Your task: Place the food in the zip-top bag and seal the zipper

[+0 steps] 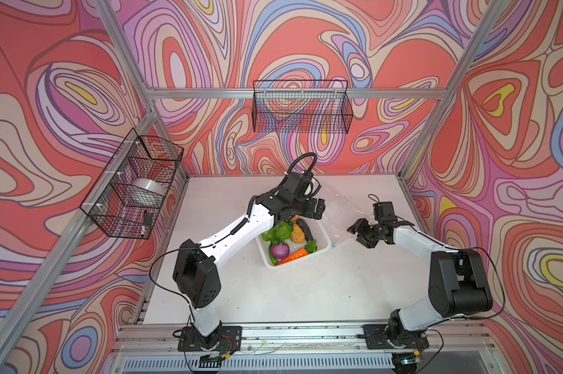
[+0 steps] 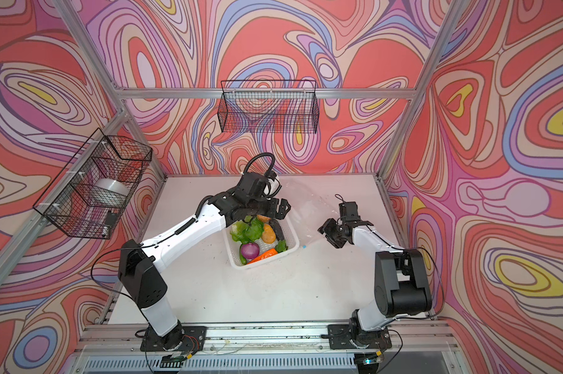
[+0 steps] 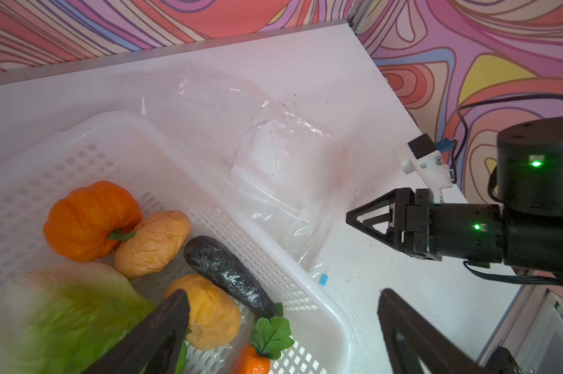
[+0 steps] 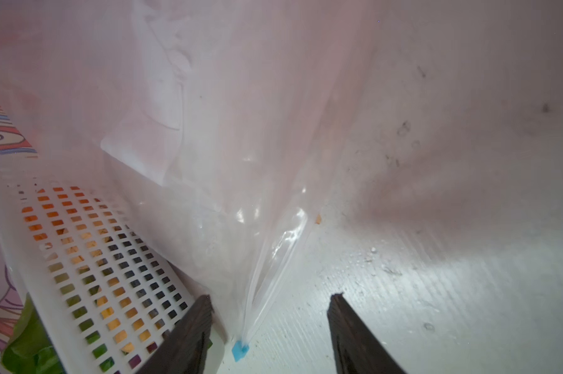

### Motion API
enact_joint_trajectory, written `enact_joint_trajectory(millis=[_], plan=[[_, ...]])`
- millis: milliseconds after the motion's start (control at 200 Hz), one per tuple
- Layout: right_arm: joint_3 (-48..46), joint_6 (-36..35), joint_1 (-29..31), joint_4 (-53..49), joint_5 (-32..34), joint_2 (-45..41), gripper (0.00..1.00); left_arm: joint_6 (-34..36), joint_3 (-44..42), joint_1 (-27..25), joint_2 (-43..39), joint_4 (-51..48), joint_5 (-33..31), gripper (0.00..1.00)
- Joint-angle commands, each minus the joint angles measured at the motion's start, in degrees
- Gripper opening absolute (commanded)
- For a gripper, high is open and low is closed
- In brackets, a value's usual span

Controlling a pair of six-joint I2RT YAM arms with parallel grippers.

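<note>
The bag [image 1: 346,207] lies flat and empty on the bench [image 1: 306,291], right of the basket [image 1: 323,233] and up against its right wall. Its blue slider [image 4: 240,351] sits at the bag's near corner, just beside the basket's near-right corner. All the food I can see is in the basket: pumpkin [image 3: 92,220], potato [image 3: 152,243], cucumber [image 3: 228,275], lettuce [image 3: 79,317], onion [image 1: 280,250] and carrot [image 1: 293,255]. The left hand [image 3: 281,291] hovers over the basket's far-right corner, released, its fingers spread wide and gripping nothing. The right hand [image 1: 359,234] hangs low just right of the bag's near edge, also released, jaws apart and empty. The next move, I judge, turns on the zipper [image 4: 273,259]. In the right wrist view its strip runs lengthwise away from the slider and passes between the two fingers rather than across them, so this hand looks along the mouth edge, not square to it. The right hand is clearly nearer the bag, and the left is nearer the food. I cannot tell whether the mouth is open or zipped. To lift one lip, the right hand would likely need to turn or shift until its fingers straddle the thin edge. The film looks slick and may slide on the bench instead of rising.
</note>
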Motion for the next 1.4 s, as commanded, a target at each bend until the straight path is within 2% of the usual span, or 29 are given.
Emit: enact_joint_trajectory(millis=[0,180,325,396,451,466,476,481,591,721,831,976,1127,1222,1397], plan=[[-1.69,5.78,-0.24,12.48,-3.45,0.73,0.60,2.11,2.11,-0.11,0.68,-3.74,-0.85,0.94],[-0.91,6.32,-0.52,16.51,-2.31,4.85,0.60,2.72,1.44,-0.21,-0.45,-4.60,-2.49,0.94],[1.55,6.51,-0.77,18.25,-3.34,10.79,0.51,2.91,1.18,-0.30,-1.24,-5.33,-3.20,0.94],[1.89,6.58,-0.91,19.43,-2.93,11.82,0.35,3.08,1.15,-0.38,-1.76,-5.61,-3.75,0.94],[2.40,7.03,-1.27,20.49,-3.63,11.91,0.15,3.26,0.91,-0.36,-2.06,-5.73,-3.90,0.94],[2.63,7.13,-1.36,20.85,-3.98,11.72,0.08,3.34,0.86,-0.38,-2.13,-5.72,-3.93,0.95],[2.77,7.13,-1.47,20.99,-4.14,11.59,0.00,3.39,0.88,-0.43,-2.16,-5.73,-3.90,0.94],[2.80,7.13,-1.46,21.03,-4.28,11.51,0.00,3.42,0.89,-0.41,-2.17,-5.71,-3.90,0.94],[6.43,4.03,-1.49,17.58,-4.43,8.21,0.00,4.46,1.41,-0.47,-1.76,-5.38,-1.51,0.92],[14.31,-3.55,-1.37,4.83,-3.85,3.93,0.00,6.00,2.67,-1.10,-0.39,-3.66,2.23,0.88],[19.68,-6.15,-1.23,-3.28,-4.16,0.84,0.00,7.18,4.91,-1.94,1.42,-2.20,3.68,0.87],[23.38,-5.56,-0.22,-9.21,-3.55,-2.30,0.00,7.34,11.14,-2.49,4.84,-2.02,5.99,0.87],[26.48,-4.04,3.80,-12.49,-0.90,-2.69,0.00,7.18,16.62,-3.48,7.67,-1.01,8.85,0.87],[29.01,-2.63,6.34,-14.06,0.25,-1.55,0.00,7.93,17.15,-4.29,8.58,-0.56,7.40,0.87],[32.79,-0.61,10.09,-14.85,0.14,0.75,0.00,10.56,13.83,-5.78,9.16,0.46,2.11,0.78]])
